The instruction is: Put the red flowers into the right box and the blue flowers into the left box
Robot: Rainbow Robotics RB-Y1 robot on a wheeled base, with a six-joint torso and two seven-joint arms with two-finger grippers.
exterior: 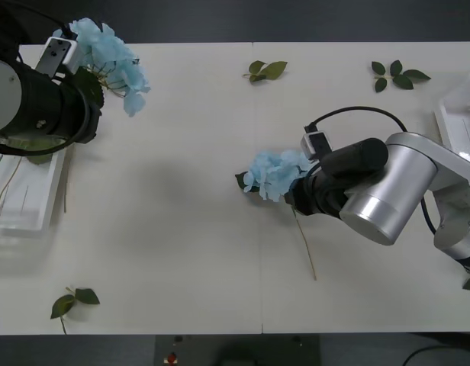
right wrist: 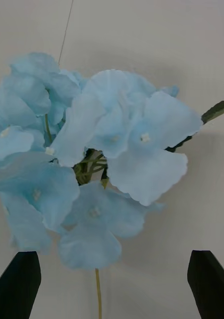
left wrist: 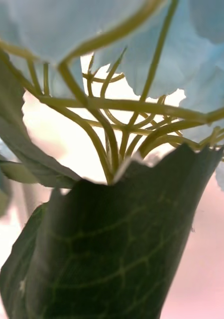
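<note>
Petals of the pale sky-blue fluffy flower cluster (right wrist: 92, 164) lie on the table just ahead of my right gripper (right wrist: 112, 284), black jaws wide open, empty; stem runs back between them.

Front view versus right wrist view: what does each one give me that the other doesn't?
Front view alone: the left gripper holding a second blue flower above the left box, leaf sprigs on the table, and a corner of the right box. Right wrist view alone: the right gripper fingers open, apart from the petals. Both: the middle blue flower and its stem.
</note>
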